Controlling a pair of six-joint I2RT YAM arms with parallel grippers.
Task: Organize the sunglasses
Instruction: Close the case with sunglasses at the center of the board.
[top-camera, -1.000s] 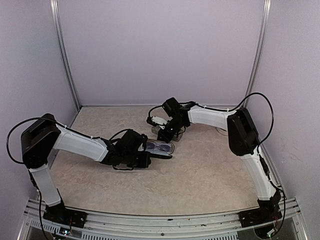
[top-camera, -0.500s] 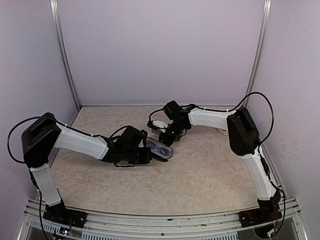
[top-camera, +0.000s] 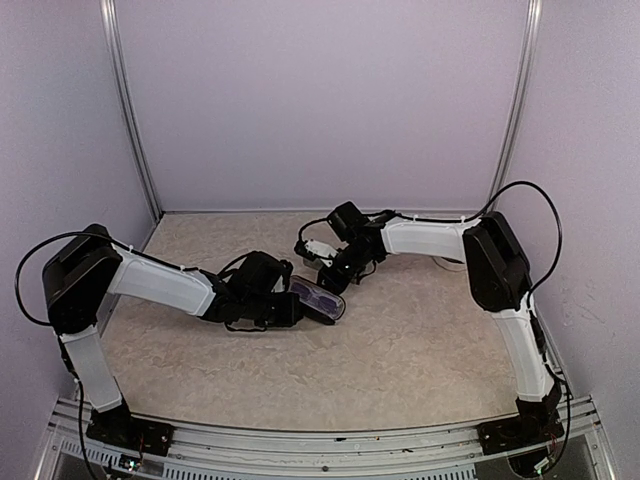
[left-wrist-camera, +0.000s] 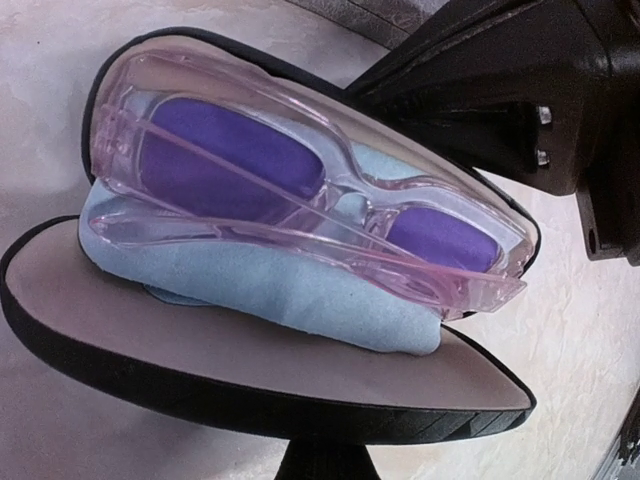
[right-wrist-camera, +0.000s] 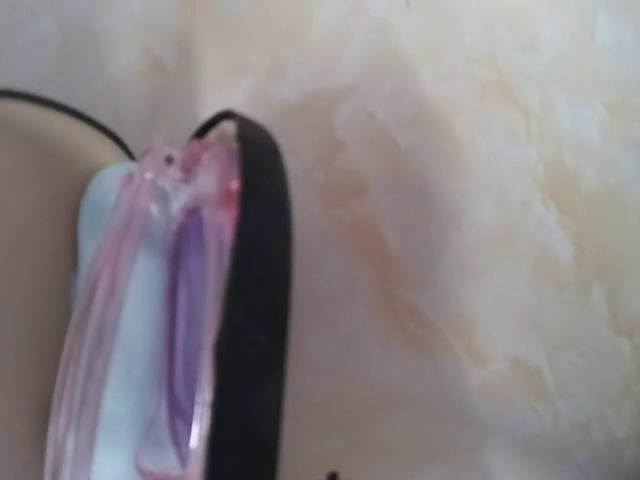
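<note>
- Because the pale pink sunglasses (left-wrist-camera: 300, 200) already lie folded inside the open black oval glasses case (left-wrist-camera: 250, 390), resting on a light blue cloth (left-wrist-camera: 290, 295), this pair looks stowed, and shutting the lid is probably the step in hand.
- From the left wrist view, the left gripper (top-camera: 297, 312) has its fingers pressed together, apparently pinching the near rim of the lid. That would steady the case on the desk (top-camera: 400, 340) and hold the lid ready to swing.
- At the far end of the case, just beside its shell, the right gripper (top-camera: 335, 277) has its fingers pressed together with nothing between them. It seems placed to brace the case from behind; whether it touches the case I cannot tell.
- One corner of the frame rises above the shell's edge and could catch the lid.
- No dark wire-framed pair shows in any view.
- Both arms crowd the case, so space for closing it is tight.
</note>
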